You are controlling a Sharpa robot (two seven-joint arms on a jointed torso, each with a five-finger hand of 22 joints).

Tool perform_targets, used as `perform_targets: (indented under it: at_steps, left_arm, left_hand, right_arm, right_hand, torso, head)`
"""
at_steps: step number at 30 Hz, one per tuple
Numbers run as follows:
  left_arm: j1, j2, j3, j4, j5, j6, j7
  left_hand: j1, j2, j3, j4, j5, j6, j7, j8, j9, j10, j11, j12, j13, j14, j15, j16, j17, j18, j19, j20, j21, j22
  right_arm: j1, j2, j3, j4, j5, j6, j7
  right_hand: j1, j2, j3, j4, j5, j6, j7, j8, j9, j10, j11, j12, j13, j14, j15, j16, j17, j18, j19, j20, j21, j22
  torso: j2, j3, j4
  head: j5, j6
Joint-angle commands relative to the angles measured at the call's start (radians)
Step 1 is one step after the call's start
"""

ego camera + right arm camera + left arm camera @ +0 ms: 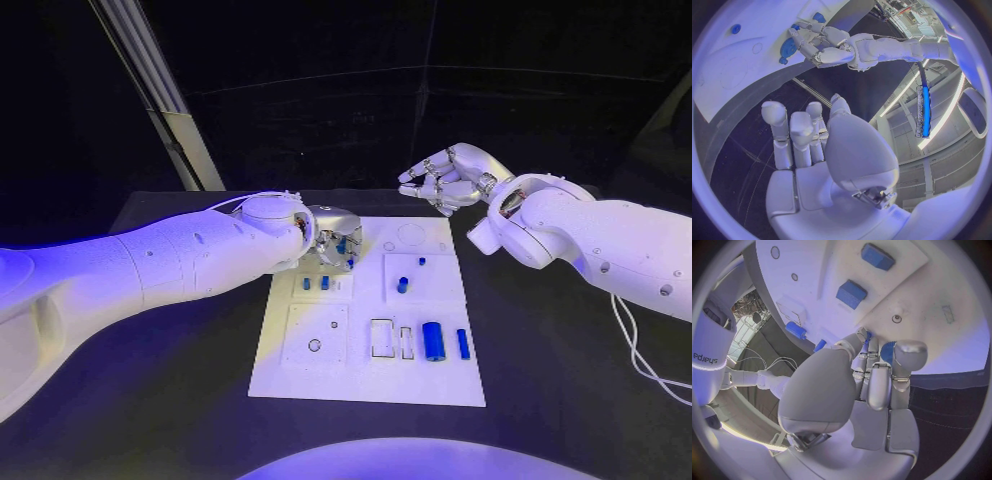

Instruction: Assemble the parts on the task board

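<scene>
Where our left hand's fingers (903,356) bend down over the flat white task board (368,375), they hang close to a small blue part (887,351) near the board's upper left in the head view. Our left hand (335,240) hangs over that corner. Our right hand (454,178), fingers curled inward around nothing, floats above the black worktop (173,400) beyond the board's upper right corner. Further blue cylindrical parts (433,343) lie lower right on the board.

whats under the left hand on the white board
The left hand hovers over the far left corner of the white board. In the left wrist view a small blue part shows at its fingertips. They are not pinching it, and what lies beneath is covered.
</scene>
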Motion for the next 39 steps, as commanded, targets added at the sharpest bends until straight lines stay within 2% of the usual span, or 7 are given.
perform_targets:
  at_steps: [1, 11, 21, 27, 29, 33, 39]
  left_arm:
    - [-0.002, 0.002, -0.001, -0.003, -0.011, 0.038, -0.015]
    - [-0.004, 0.007, -0.001, -0.008, -0.018, 0.049, -0.022]
    - [-0.007, -0.008, -0.001, 0.007, -0.012, -0.068, 0.009]
    - [-0.007, -0.046, 0.003, 0.048, 0.028, -0.112, 0.018]
    - [-0.007, -0.057, 0.008, 0.061, 0.037, -0.118, 0.018]
    - [-0.007, -0.086, 0.026, 0.092, 0.052, -0.137, 0.017]
    - [-0.006, -0.138, 0.061, 0.141, 0.066, -0.171, 0.022]
  left_hand:
    - [-0.002, 0.007, 0.013, -0.003, -0.001, 0.009, -0.002, -0.006, 0.001, 0.011, 0.001, -0.006, -0.001, 0.022, -0.006, 0.007, 0.002, -0.016, -0.005, -0.003, 0.006, 0.006]
    - [-0.014, 0.009, 0.061, -0.016, -0.001, 0.035, -0.006, -0.009, 0.002, 0.042, -0.004, -0.022, 0.000, 0.025, -0.010, 0.013, 0.010, -0.020, -0.004, -0.006, 0.039, 0.041]
    - [-0.025, 0.002, 0.130, -0.043, 0.002, 0.048, 0.006, -0.027, 0.001, 0.064, 0.001, -0.058, 0.000, 0.027, -0.007, 0.013, 0.003, -0.030, 0.004, -0.005, 0.096, 0.096]
    - [-0.037, -0.003, 0.153, -0.050, 0.003, 0.054, 0.010, -0.034, 0.001, 0.074, 0.004, -0.071, 0.001, 0.028, -0.006, 0.012, -0.002, -0.031, 0.005, -0.003, 0.108, 0.107]
    - [-0.038, -0.003, 0.155, -0.050, 0.003, 0.055, 0.010, -0.035, 0.001, 0.074, 0.004, -0.072, 0.001, 0.027, -0.005, 0.012, -0.003, -0.031, 0.005, -0.003, 0.108, 0.108]
    - [-0.041, -0.004, 0.160, -0.052, 0.004, 0.056, 0.011, -0.036, 0.002, 0.076, 0.004, -0.074, 0.002, 0.027, -0.005, 0.012, -0.004, -0.031, 0.005, -0.003, 0.110, 0.110]
    - [-0.043, -0.007, 0.168, -0.056, 0.004, 0.056, 0.011, -0.039, 0.001, 0.078, 0.004, -0.078, 0.002, 0.028, -0.005, 0.012, -0.003, -0.032, 0.005, -0.002, 0.115, 0.115]
  right_arm:
    - [0.002, 0.001, 0.000, 0.002, -0.001, -0.002, 0.008]
    - [0.002, 0.001, 0.000, 0.003, -0.001, -0.002, 0.009]
    - [0.002, -0.001, 0.000, 0.004, -0.001, -0.002, 0.010]
    - [0.002, -0.002, 0.000, 0.003, -0.001, -0.003, 0.010]
    - [0.002, -0.003, 0.000, 0.003, 0.000, -0.003, 0.010]
    - [0.002, -0.005, 0.000, 0.003, 0.000, -0.003, 0.010]
    - [0.002, -0.004, 0.000, 0.001, 0.000, -0.002, 0.011]
  right_hand:
    - [0.009, 0.004, 0.003, -0.003, 0.006, 0.001, -0.004, 0.006, 0.001, 0.001, 0.000, 0.005, 0.001, 0.007, 0.002, 0.004, 0.001, 0.005, 0.000, 0.000, 0.000, 0.001]
    - [0.009, 0.004, 0.003, -0.003, 0.006, 0.001, -0.004, 0.006, 0.001, 0.001, 0.000, 0.005, 0.001, 0.007, 0.002, 0.004, 0.001, 0.005, 0.000, 0.000, 0.000, 0.001]
    - [0.009, 0.004, 0.003, -0.002, 0.006, 0.001, -0.004, 0.007, 0.001, 0.001, 0.000, 0.006, 0.001, 0.008, 0.002, 0.004, 0.002, 0.004, 0.001, 0.000, 0.000, 0.002]
    - [0.009, 0.004, 0.003, -0.002, 0.006, 0.001, -0.004, 0.007, 0.001, 0.001, 0.000, 0.006, 0.001, 0.008, 0.002, 0.004, 0.002, 0.004, 0.001, 0.000, 0.000, 0.002]
    - [0.009, 0.004, 0.003, -0.002, 0.006, 0.001, -0.004, 0.007, 0.001, 0.001, 0.000, 0.006, 0.001, 0.008, 0.002, 0.004, 0.002, 0.004, 0.001, 0.000, 0.000, 0.002]
    - [0.008, 0.005, 0.002, -0.001, 0.006, 0.002, -0.004, 0.007, 0.001, 0.002, 0.000, 0.006, 0.000, 0.008, 0.002, 0.005, 0.003, 0.005, 0.000, 0.000, 0.000, 0.001]
    - [0.008, 0.005, 0.002, -0.001, 0.006, 0.002, -0.004, 0.007, 0.001, 0.002, 0.000, 0.006, 0.000, 0.008, 0.002, 0.005, 0.003, 0.005, 0.000, 0.000, 0.000, 0.001]
  torso:
    - [0.000, -0.0004, 0.0006]
    - [0.000, -0.0002, 0.0001]
    - [-0.001, -0.0009, 0.0009]
    - [-0.002, -0.0005, 0.0017]
    - [-0.002, -0.0009, 0.0025]
    - [-0.002, -0.0015, 0.0045]
    - [-0.001, -0.0005, 0.0022]
  head:
    - [-0.001, -0.001]
    - [0.000, 0.000]
    - [-0.001, 0.003]
    - [-0.001, 0.005]
    - [-0.001, 0.005]
    - [-0.001, 0.005]
    - [0.007, 0.008]
